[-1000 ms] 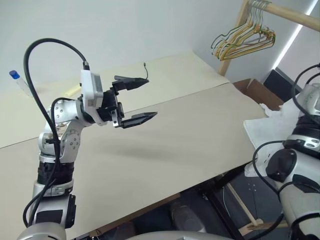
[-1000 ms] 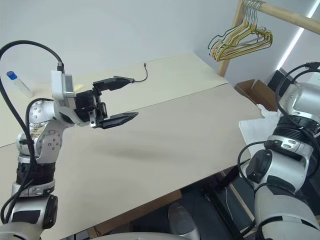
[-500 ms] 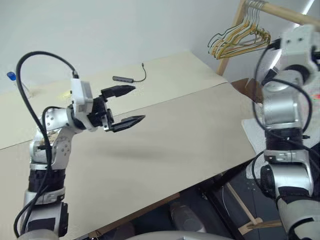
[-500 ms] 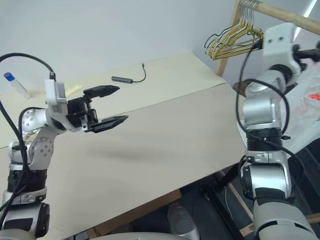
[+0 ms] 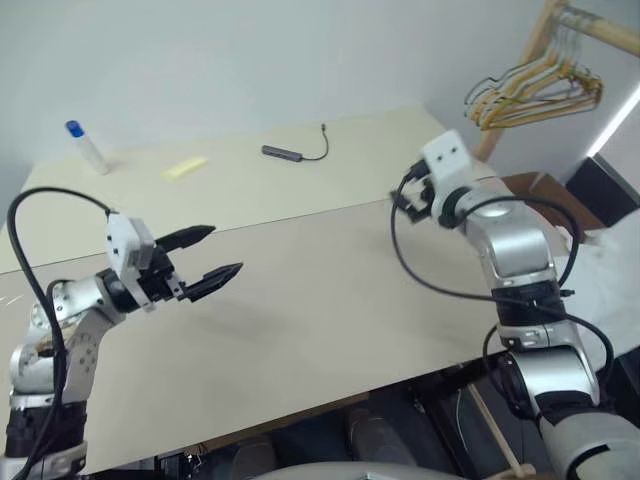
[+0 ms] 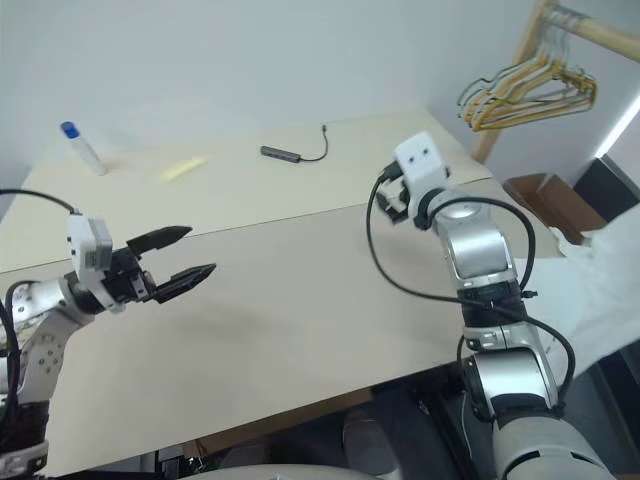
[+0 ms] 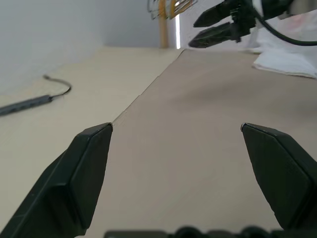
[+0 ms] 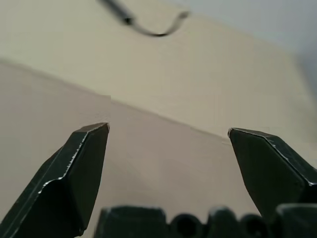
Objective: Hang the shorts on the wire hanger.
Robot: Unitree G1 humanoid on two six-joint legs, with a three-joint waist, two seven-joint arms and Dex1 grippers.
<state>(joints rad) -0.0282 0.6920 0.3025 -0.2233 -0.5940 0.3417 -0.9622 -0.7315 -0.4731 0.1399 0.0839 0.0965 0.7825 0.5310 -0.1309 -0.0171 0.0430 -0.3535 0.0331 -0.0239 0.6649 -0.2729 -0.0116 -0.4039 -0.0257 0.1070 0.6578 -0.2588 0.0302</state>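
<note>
1. The left hand (image 5: 222, 250) hangs over the tan surface (image 5: 320, 330) at about 9 o'clock in the head views. Its two black fingers are spread wide, with nothing between them. They point across the surface toward 3 o'clock.
2. The right hand (image 8: 168, 129) is at about 1 o'clock, above the seam where the tan sheet meets the paler sheet behind it. Its fingers are also spread wide and empty, and they point toward 11 o'clock, facing the back of the surface.
3. The two hands are well apart, with bare surface between them.
4. The shorts (image 6: 602, 290) show as a crumpled white heap at 3 o'clock, at the right end of the surface, beyond the right arm. Neither hand touches them. The heap is too crumpled to tell the waist from the hems.
5. On the paler sheet at 12 o'clock lies a dark adapter with a thin cable (image 5: 290, 153).
6. Near 11 o'clock lies a yellow strip (image 5: 185, 167). Further toward 10 o'clock stands a small bottle with a blue cap (image 5: 85, 147).
7. At 2 o'clock, past the corner of the surface, a bunch of yellowish and dark hangers (image 5: 535, 85) hangs from a wooden rack (image 5: 600, 28).
8. A cardboard box (image 5: 530, 186) sits below that rack, near the shorts.
</note>
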